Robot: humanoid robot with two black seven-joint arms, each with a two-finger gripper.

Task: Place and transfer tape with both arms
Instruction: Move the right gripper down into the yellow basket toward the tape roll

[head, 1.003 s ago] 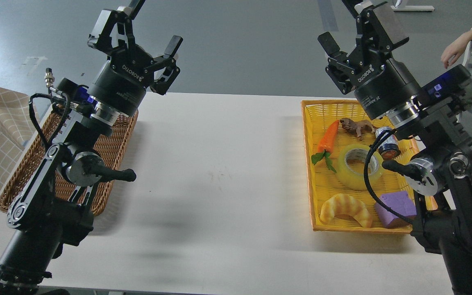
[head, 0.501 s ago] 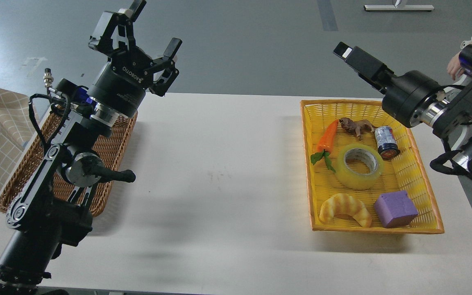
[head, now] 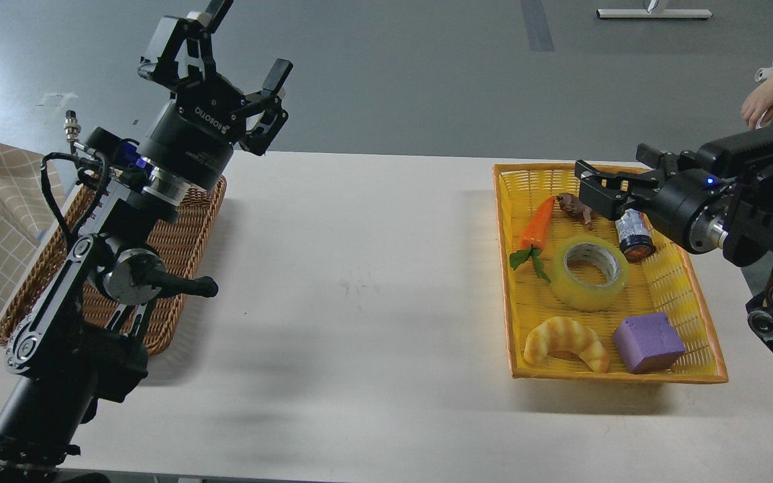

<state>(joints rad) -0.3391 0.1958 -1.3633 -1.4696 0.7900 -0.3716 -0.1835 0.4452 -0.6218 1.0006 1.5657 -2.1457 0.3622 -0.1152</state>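
Hovering over the far end of the yellow basket [head: 702,305], the right gripper [head: 591,191] lies sideways, fingers look parted, holding nothing. The tape [head: 589,272] lies flat mid-basket, by the tabletop's [head: 359,282] right edge, beside a carrot [head: 537,225]. Left gripper [head: 222,57] is raised above the brown basket [head: 178,255] at the far-left corner, fingers spread wide, empty.

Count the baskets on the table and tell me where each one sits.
2: a brown wicker basket at the table's left edge, partly behind the left arm, and a yellow basket on the right holding the tape.
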